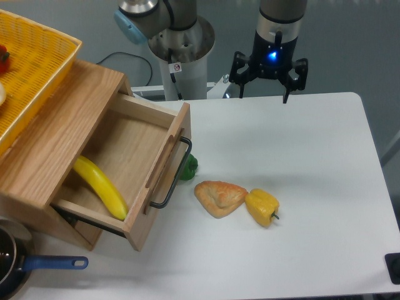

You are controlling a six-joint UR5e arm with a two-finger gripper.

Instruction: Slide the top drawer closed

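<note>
Black two-finger end effector (263, 94) hangs at far edge of white counter (300, 187), fingers spread apart, holding nothing. Wide light-oak wooden top drawer (134, 172) w/ black metal bar handle (173, 173) lies well apart, near-left of it, pulled out from oak cabinet body (47, 147). Yellow banana (101, 186) inside drawer. Green pepper (188, 167) just beside handle; tan pastry (219, 197) & yellow bell pepper (262, 207) to its right.

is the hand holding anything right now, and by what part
Nothing is held. The hand hangs open and empty above the table's far edge, well apart from the top drawer and its black handle.
</note>
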